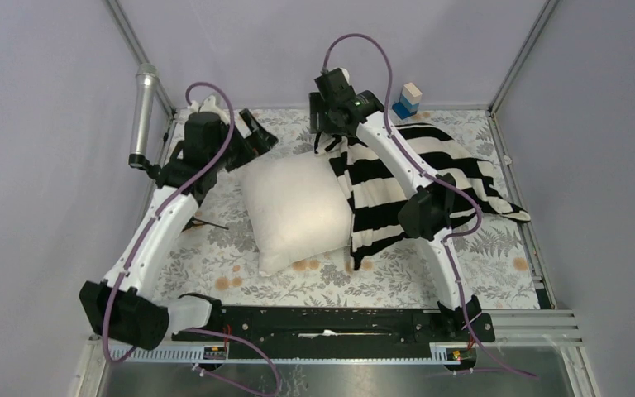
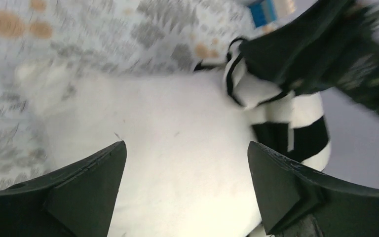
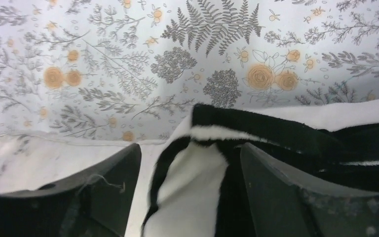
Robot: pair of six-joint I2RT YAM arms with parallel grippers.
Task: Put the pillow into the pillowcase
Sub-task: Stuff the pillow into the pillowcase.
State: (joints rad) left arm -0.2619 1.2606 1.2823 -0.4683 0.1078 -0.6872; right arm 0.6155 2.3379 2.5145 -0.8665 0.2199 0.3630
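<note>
The off-white pillow lies in the middle of the table. The black-and-white striped pillowcase is heaped on its right side and overlaps the pillow's right edge. My left gripper hovers over the pillow's far left corner. In the left wrist view its jaws are wide open above the pillow, holding nothing. My right gripper is at the far end of the pillowcase. It is open, with a loose fold of the pillowcase lying below the fingers, not pinched.
A floral cloth covers the table. A small blue and white block stands at the back edge. A silver cylinder hangs on the left post. A black rail runs along the near edge.
</note>
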